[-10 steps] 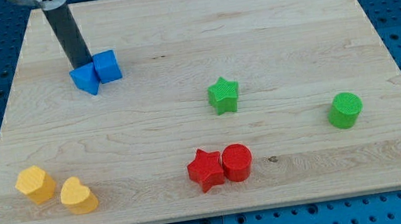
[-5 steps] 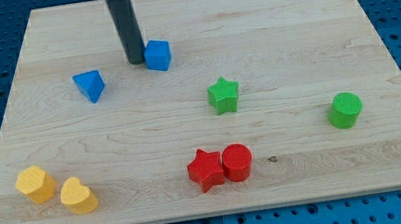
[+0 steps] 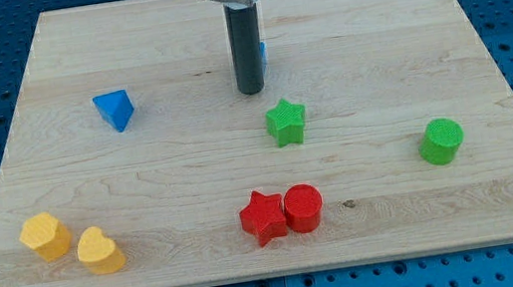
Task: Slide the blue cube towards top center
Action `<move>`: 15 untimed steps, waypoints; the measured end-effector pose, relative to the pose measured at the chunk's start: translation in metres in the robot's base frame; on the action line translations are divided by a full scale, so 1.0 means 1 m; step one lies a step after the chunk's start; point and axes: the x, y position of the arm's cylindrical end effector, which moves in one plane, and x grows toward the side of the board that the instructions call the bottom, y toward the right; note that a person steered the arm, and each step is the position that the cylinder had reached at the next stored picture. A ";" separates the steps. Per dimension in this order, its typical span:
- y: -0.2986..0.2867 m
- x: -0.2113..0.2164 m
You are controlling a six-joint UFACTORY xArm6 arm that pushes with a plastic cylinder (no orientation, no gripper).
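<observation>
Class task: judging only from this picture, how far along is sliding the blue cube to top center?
Nearly done: the blue cube sits near the view's top centre, mostly hidden behind the rod. In hand: my tip rests just below it. Left: perhaps a small nudge upward.

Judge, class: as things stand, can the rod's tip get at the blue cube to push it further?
Probably yes. My tip stands just in front of the blue cube, which shows only as a sliver behind the rod. Nothing lies between them; the green star sits below, apart.
</observation>
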 end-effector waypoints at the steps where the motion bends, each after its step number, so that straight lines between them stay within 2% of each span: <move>1: 0.006 -0.001; 3: 0.037 -0.011; 5: 0.035 -0.010; 7: -0.028 -0.013; 10: -0.018 -0.024; 11: -0.017 -0.035; 14: -0.013 -0.111; 15: -0.013 -0.119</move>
